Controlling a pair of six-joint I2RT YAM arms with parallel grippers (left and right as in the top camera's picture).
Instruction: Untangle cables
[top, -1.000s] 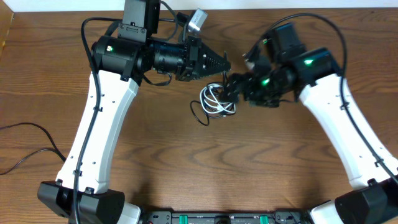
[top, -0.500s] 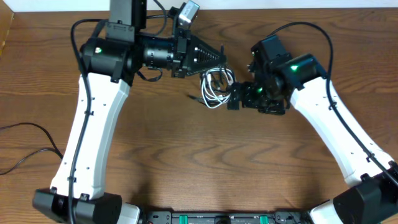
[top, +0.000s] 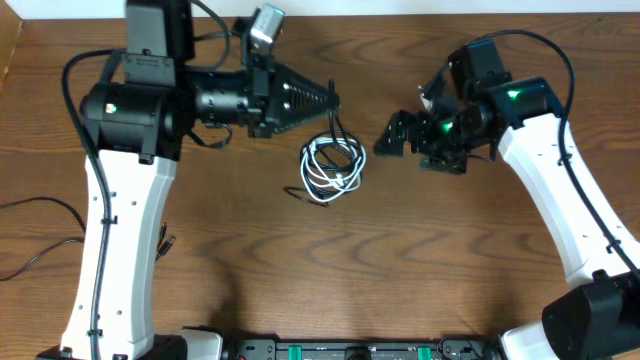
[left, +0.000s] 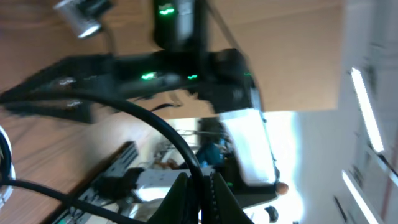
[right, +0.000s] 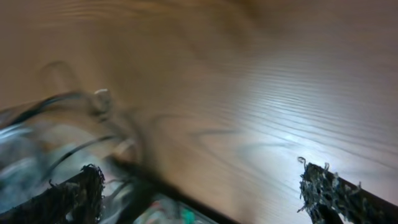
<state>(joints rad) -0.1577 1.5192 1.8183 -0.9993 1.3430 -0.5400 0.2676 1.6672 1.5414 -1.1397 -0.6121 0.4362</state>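
Left hand (top: 328, 100) is closed, pinching a black cable (top: 337, 125) just above the bundle (top: 330, 168) — the strand runs from its tip down into the coil. The bundle hangs in the air from the left hand, between the two hands, with the white cable (top: 318, 160) looped in with black strands and mostly hanging loose. Right hand (top: 392, 135) is wide open and holds nothing. It is near the bundle's right side but apart from it, and its wrist view is too blurred to pick out strands. Step in hand looks like drawing the black strand free. To do it well, the right hand should move in on the white loops and grip them before the left pulls — otherwise the whole coil likely just swings along. Pull slowly, away from the right hand, and watch for a snag where the strand passes through the loops. If the tangle tightens, back off and regrip closer in.
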